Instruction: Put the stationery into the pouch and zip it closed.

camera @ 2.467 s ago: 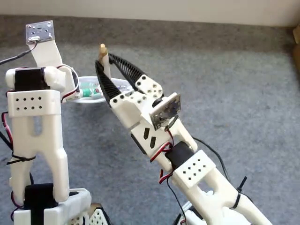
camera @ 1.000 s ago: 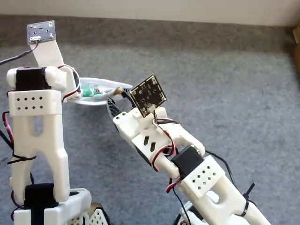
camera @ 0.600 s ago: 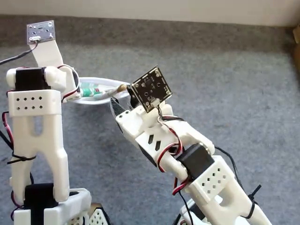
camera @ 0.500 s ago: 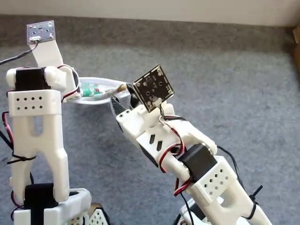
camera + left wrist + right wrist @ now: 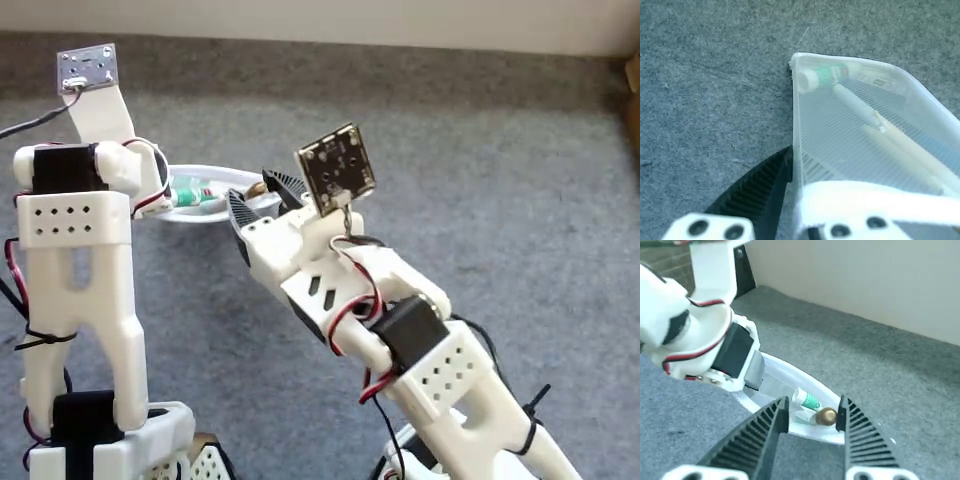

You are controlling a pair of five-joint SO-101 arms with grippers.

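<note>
Clamping one end of the pouch [image 5: 850,135], the left gripper [image 5: 792,167] pinches the mesh wall between its two black fingers. The pouch is held up over the grey carpet [image 5: 480,150] with its mouth gaping.

The right gripper [image 5: 813,402] hovers just at that mouth, its jaws parted to a moderate gap and gripping nothing. The brown end of a pen [image 5: 827,416] pokes out of the mouth just beside one finger; whether they touch cannot be told.

Open carpet runs wide on the right arm's outer side, up to the pale wall [image 5: 400,20], while the left arm crowds the pouch's other end.

Through the mesh, the left wrist view gives a green-and-white tube [image 5: 822,76] in the far corner and pale sticks [image 5: 900,145] lying lengthwise. The right wrist view looks into the mouth instead, with tube and pen end side by side.
</note>
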